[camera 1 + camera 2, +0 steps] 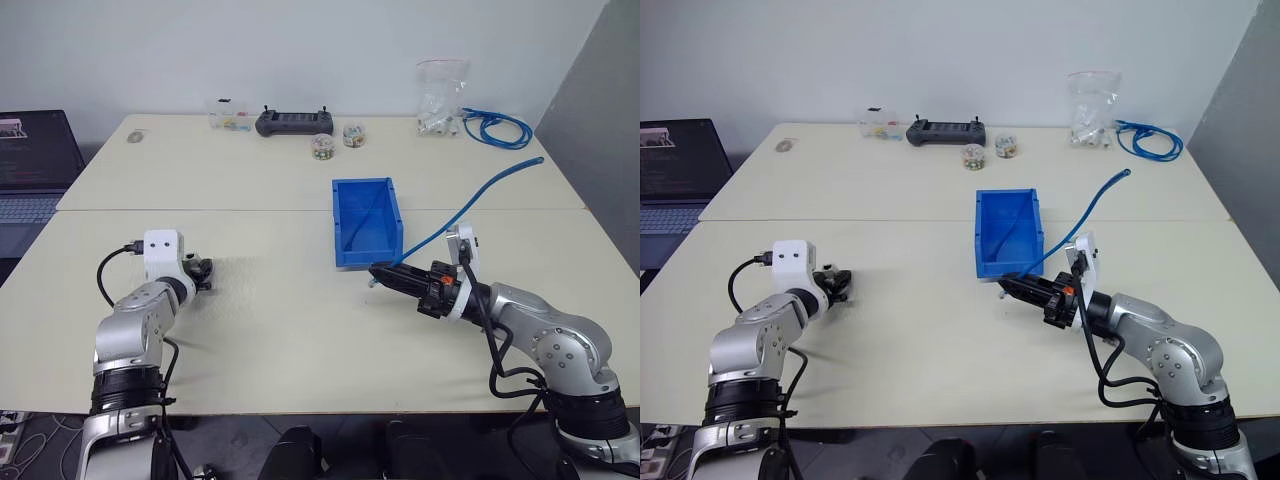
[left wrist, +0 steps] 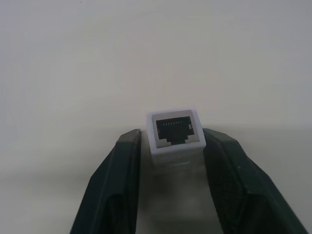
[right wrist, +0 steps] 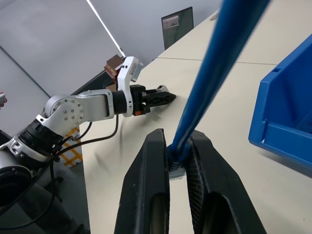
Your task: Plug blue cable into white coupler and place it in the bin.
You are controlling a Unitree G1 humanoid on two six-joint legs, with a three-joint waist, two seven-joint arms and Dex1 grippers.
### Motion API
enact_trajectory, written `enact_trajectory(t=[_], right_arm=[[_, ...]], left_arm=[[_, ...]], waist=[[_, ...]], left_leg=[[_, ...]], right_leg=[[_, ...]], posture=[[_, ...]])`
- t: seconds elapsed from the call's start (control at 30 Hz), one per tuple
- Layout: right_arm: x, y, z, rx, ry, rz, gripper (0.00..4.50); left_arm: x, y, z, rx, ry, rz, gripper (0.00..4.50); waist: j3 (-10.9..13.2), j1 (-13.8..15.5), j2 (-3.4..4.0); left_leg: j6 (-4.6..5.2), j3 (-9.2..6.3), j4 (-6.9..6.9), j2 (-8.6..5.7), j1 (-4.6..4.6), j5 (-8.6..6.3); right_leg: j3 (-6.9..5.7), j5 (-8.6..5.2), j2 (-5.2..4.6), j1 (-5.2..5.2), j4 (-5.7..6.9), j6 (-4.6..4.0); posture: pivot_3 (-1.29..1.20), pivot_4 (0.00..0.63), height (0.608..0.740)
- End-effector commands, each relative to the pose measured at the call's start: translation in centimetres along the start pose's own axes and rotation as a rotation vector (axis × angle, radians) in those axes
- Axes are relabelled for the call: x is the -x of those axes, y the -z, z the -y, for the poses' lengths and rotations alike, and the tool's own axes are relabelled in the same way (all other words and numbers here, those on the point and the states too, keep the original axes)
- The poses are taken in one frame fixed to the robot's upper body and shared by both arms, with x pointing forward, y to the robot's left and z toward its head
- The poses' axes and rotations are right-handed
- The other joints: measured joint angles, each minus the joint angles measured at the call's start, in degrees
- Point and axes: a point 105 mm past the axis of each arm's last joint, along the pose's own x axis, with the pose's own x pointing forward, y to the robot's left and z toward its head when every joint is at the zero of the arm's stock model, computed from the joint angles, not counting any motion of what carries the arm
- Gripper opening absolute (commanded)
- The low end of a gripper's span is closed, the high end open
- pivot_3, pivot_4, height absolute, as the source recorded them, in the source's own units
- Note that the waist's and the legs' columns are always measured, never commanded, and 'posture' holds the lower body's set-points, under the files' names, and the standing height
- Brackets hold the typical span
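The white coupler [image 2: 175, 131], a small white block, sits between my left gripper's [image 2: 174, 139] two black fingers with its dark socket face pointing back toward the wrist. Both fingers are closing on its sides. That gripper [image 1: 203, 272] rests low on the near left of the table. My right gripper [image 1: 376, 271] is shut on the blue cable [image 1: 470, 205] close to its clear plug [image 3: 176, 171], just in front of the bin [image 1: 368, 258]. The cable rises from the fingers and arcs back to the right, past the bin. The bright blue bin stands mid-table.
Along the far edge lie a black controller [image 1: 293, 122], small jars [image 1: 322, 146] of bits, a clear box [image 1: 230, 115], a plastic bag [image 1: 440, 95] and a coiled blue cable bundle [image 1: 495, 128]. A laptop [image 1: 35, 170] sits off the table's left.
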Motion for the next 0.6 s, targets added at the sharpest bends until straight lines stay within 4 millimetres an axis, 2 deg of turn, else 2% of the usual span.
enact_trajectory(t=[0.03,0.1,0.23,0.43,0.6], right_arm=[[0.3,-1.3,-0.6,0.053,-0.009,0.035,0.18],[0.3,-1.3,-0.6,0.053,-0.008,0.035,0.18],[0.4,-1.1,-0.6,0.061,-0.001,0.027,0.18],[1.9,-0.1,-0.5,0.152,0.029,-0.045,0.18],[2.9,1.2,-0.7,0.215,0.039,-0.098,0.18]], left_arm=[[0.1,-1.0,-0.9,-0.028,-0.033,0.031,1.1],[0.1,-0.9,-0.9,-0.034,-0.032,0.03,0.8],[0.3,-0.9,-0.3,-0.07,0.017,0.044,0.8],[3.1,-1.4,7.1,-0.302,0.532,0.119,0.8],[5.8,-0.6,11.8,-0.497,0.889,0.132,0.8]], waist=[[0.0,0.0,0.0],[0.0,-0.01,0.0],[0.0,-0.01,0.0],[0.0,0.27,0.0],[0.0,0.18,0.01]], left_leg=[[0.0,0.0,0.0,0.0,0.0,0.0],[0.0,0.0,0.0,0.0,0.0,0.0],[0.0,0.0,0.0,0.0,0.0,0.0],[-0.1,0.01,0.0,-0.02,-0.12,0.05],[-0.02,-0.03,0.04,-0.01,-0.25,0.0]], right_leg=[[0.0,0.0,0.0,0.0,0.0,0.0],[0.01,0.0,0.0,0.0,0.0,0.0],[0.0,0.0,0.0,0.0,0.0,0.0],[-0.01,0.0,-0.05,-0.03,-0.07,-0.01],[-0.05,0.0,-0.05,-0.07,-0.1,-0.01]], posture=[[0.0,0.15,0.74],[0.0,0.15,0.74],[0.0,0.15,0.74],[0.0,0.15,0.74],[0.0,0.15,0.74]])
